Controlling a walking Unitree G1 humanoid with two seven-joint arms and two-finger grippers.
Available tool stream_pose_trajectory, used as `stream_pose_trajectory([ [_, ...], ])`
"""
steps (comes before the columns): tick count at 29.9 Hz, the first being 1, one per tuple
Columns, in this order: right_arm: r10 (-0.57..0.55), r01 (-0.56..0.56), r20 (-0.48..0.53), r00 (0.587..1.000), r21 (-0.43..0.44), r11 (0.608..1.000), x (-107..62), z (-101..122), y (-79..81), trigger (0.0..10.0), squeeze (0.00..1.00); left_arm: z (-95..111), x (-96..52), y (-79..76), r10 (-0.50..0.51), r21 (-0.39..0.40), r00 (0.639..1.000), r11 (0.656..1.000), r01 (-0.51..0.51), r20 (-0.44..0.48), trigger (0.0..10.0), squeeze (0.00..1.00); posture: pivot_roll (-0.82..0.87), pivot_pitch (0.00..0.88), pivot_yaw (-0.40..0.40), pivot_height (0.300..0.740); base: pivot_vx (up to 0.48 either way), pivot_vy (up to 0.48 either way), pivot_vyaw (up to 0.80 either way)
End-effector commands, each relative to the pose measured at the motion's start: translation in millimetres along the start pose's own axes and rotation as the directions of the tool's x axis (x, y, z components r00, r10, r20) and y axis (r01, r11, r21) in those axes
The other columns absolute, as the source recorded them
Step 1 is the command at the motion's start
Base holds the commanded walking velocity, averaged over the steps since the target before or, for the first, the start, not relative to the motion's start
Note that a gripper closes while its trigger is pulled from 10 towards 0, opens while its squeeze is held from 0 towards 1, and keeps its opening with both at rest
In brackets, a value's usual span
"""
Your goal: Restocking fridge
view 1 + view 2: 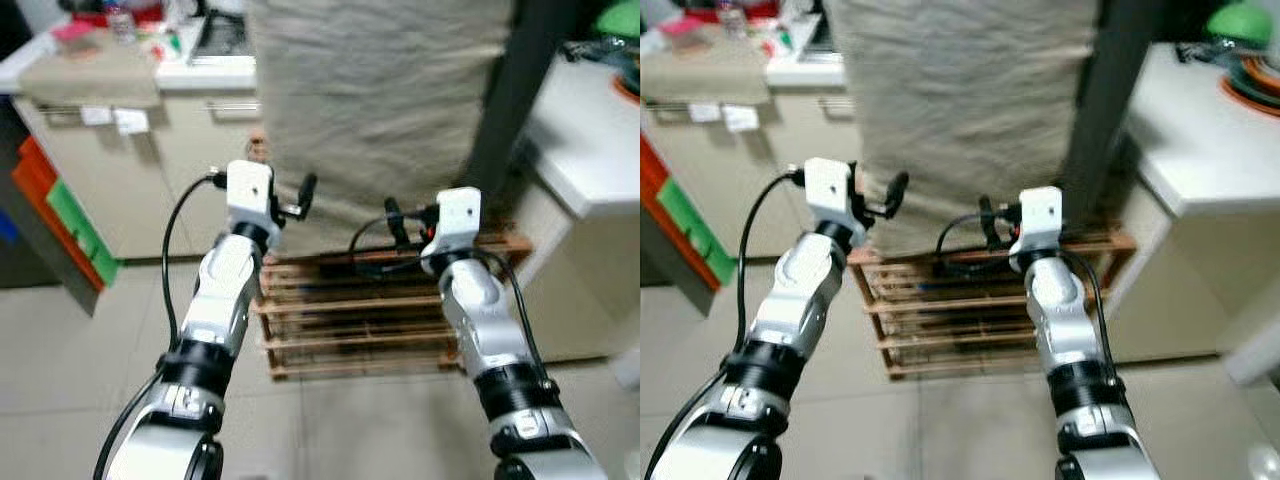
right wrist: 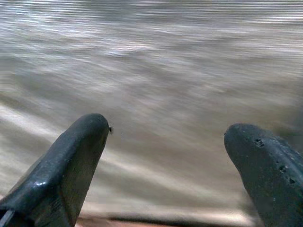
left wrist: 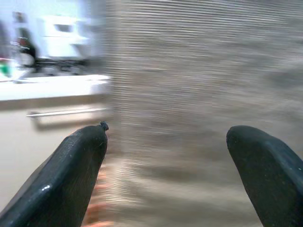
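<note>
Both the left gripper (image 3: 165,165) and the right gripper (image 2: 165,170) were spread wide and empty, held up close before the cloth-covered block (image 1: 375,100), just above the wooden pallet (image 1: 370,310) under it. No fridge was visible. Going forward, the fingers could probably snag the cloth.

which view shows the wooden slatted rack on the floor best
The left eye view: the brown wooden slatted rack lies whole between both arms, under the beige cloth-covered unit. The right eye view shows it similarly. The wrist views show blurred beige cloth, with perhaps a sliver of wood at the edge.
</note>
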State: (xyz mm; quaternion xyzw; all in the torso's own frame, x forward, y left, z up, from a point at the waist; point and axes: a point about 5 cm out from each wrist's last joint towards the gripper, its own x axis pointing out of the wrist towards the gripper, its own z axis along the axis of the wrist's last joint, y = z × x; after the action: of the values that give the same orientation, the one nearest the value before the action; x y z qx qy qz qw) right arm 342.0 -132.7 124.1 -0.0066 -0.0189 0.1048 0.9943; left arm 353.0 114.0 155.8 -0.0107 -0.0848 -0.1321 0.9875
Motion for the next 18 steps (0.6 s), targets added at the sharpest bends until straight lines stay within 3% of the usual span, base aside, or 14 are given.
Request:
stream_pose_trajectory([
  [1,0.028,-0.028,0.034,0.999,0.001,1.000,3.1,7.2,8.1,10.0,0.00,7.3,0.6,6.7,0.015,0.007,0.999,1.000,-0.015,0.033,10.0,0.00,-0.07,0.000,0.041,0.740,0.000,0.000,0.00],
  [18,0.019,-0.020,0.060,0.998,0.006,1.000,7.2,12.9,7.6,10.0,0.00,9.3,1.1,6.8,0.021,0.016,0.999,1.000,-0.022,0.041,10.0,0.00,-0.07,0.000,0.042,0.740,0.000,0.000,0.00],
])
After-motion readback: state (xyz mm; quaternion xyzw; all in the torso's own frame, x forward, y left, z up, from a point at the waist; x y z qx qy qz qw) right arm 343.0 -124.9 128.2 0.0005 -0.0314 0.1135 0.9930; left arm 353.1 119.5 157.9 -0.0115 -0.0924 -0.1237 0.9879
